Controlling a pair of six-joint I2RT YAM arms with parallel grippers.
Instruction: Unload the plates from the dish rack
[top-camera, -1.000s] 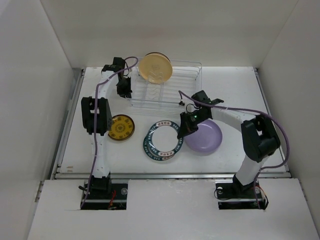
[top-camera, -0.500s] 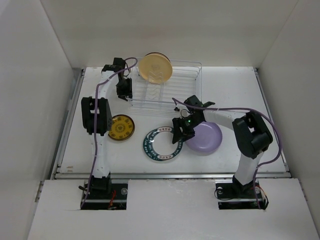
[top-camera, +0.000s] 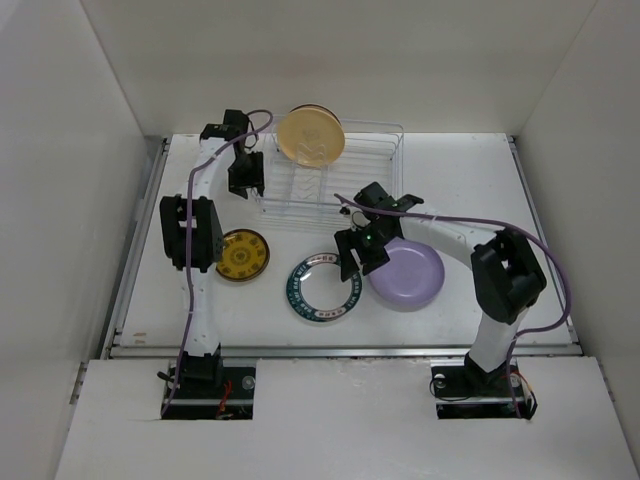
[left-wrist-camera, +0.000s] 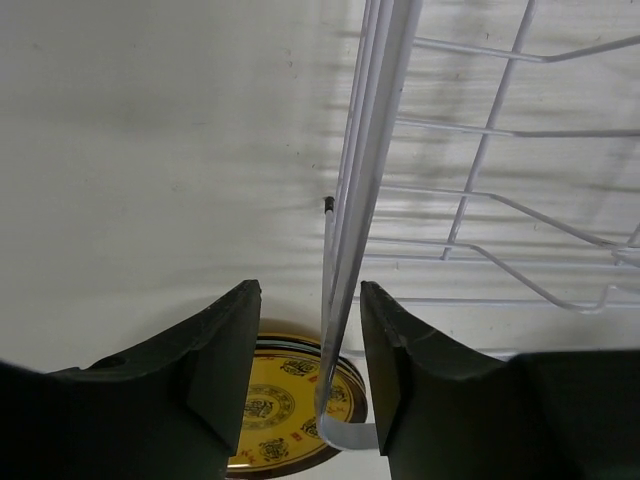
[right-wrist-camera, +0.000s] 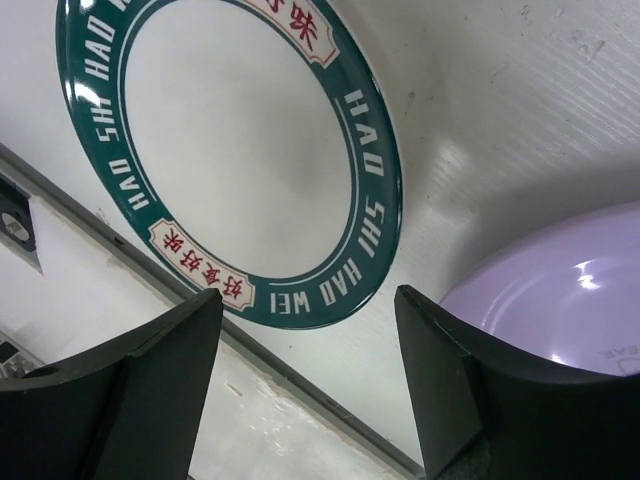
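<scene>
The dish rack (top-camera: 370, 165) sits on the far half of the table (top-camera: 470, 180), its long axis running left to right across the overhead view and its thin bars crossing it front to back. It holds two plates: the tan-yellow plate (top-camera: 311, 136) stands on edge near the rack's far left corner, with its face turned towards the arms, and a dark-rimmed one stands behind it.

The other plates lie flat on the table in front of the rack, some of them stacked, in a rough row of three places. The small gold-patterned plate (top-camera: 242, 255) is on the left and the teal-rimmed plate (top-camera: 324, 288) is in the middle. The lavender plate (top-camera: 408, 274) is on the right, just beside the teal-rimmed one, with a strip of bare table showing between them in the right wrist view.

The left gripper (top-camera: 245, 183) is at the rack's left end. In its wrist view the left gripper (left-wrist-camera: 310, 290) has its jaws parted, with the rack's end wire (left-wrist-camera: 372, 160) running up between them. The wire lies nearer one finger, and I cannot tell whether it touches it. The gold-patterned plate (left-wrist-camera: 275, 405) shows below.

The right gripper (top-camera: 355, 262) hangs over the gap between the teal-rimmed and lavender plates. Seen from its wrist, the right gripper (right-wrist-camera: 310, 300) has its jaws spread wide and holds nothing, with the teal-rimmed plate (right-wrist-camera: 230, 150) and the lavender plate (right-wrist-camera: 560, 300) beneath.
</scene>
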